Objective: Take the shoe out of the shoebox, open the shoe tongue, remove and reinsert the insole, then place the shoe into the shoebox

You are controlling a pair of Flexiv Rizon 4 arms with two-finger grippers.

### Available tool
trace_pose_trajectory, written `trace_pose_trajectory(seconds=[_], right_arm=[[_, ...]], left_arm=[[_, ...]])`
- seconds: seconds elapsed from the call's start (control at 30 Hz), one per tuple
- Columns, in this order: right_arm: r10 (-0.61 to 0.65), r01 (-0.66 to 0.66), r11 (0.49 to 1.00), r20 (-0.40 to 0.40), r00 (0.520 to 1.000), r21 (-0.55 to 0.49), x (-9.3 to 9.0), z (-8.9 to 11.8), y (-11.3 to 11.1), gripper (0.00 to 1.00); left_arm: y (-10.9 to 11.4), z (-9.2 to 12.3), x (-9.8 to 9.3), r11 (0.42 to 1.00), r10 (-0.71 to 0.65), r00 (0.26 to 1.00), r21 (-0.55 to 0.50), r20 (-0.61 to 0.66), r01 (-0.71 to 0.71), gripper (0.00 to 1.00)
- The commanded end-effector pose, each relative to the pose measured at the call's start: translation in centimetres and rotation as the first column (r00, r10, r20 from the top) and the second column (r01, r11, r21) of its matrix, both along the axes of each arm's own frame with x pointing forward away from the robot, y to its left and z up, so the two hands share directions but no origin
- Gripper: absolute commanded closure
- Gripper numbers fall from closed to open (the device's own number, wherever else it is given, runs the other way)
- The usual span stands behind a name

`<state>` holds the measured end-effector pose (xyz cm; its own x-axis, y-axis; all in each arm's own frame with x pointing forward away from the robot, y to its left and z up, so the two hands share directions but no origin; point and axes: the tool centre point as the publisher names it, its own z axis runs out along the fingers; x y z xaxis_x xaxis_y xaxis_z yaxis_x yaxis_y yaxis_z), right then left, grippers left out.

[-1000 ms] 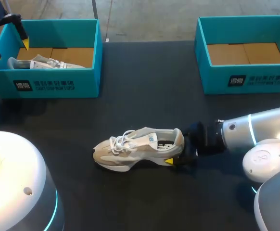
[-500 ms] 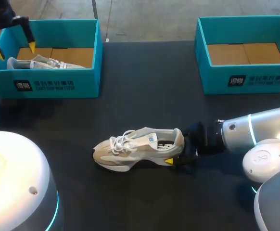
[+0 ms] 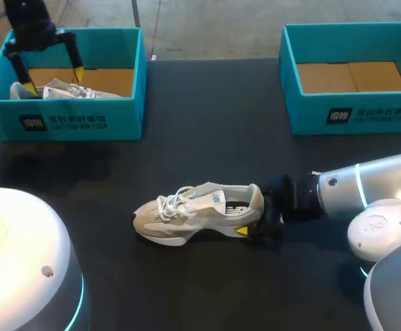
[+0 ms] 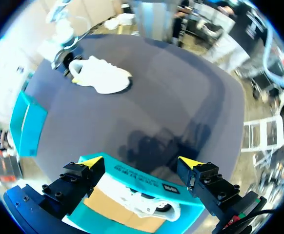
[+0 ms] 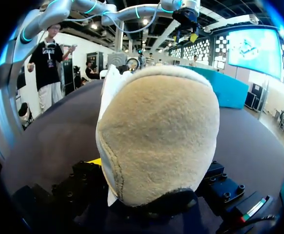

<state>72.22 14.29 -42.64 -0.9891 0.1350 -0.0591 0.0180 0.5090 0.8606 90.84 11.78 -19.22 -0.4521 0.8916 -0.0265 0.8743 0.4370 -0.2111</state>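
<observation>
Right pincer (image 3: 254,215) grips the heel of the beige-and-white mesh sneaker (image 3: 197,212), which stands on the black desk (image 3: 207,138) near the middle, toe pointing left along its long axis, while the left pincer (image 3: 51,77) hangs open far-left above the teal cardboard shoebox (image 3: 83,121), well apart.

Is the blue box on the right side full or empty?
Empty. The right shoebox shows only its bare brown cardboard floor inside.

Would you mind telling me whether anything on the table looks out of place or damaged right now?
Nothing stands out. The white shoe stands upright on its sole, its heel in the right gripper. The second shoe lies inside the left shoebox, below the open left gripper.
</observation>
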Motion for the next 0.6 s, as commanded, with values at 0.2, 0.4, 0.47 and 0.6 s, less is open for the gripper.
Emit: trace_pose_trajectory(seconds=[0.2,0.4,0.47,0.6], right_arm=[[0.000,0.000,1.000,-0.001,1.000,-0.006,-0.1,-0.6,0.6,1.00],[0.000,0.000,1.000,-0.001,1.000,-0.006,-0.1,-0.6,0.6,1.00],[0.000,0.000,1.000,-0.001,1.000,-0.006,-0.1,-0.6,0.6,1.00],[0.000,0.000,1.000,-0.001,1.000,-0.006,-0.1,-0.6,0.6,1.00]], left_arm=[[-3.4,0.4,0.0,0.952,0.302,0.953,0.036,0.027,-0.303,0.00],[-6.6,0.1,-0.5,0.890,0.430,0.899,0.131,0.078,-0.437,0.00],[-7.2,0.0,-0.8,0.870,0.469,0.880,0.130,0.078,-0.476,0.00],[-8.0,-0.1,-1.4,0.821,0.557,0.827,0.098,0.076,-0.562,0.00]])
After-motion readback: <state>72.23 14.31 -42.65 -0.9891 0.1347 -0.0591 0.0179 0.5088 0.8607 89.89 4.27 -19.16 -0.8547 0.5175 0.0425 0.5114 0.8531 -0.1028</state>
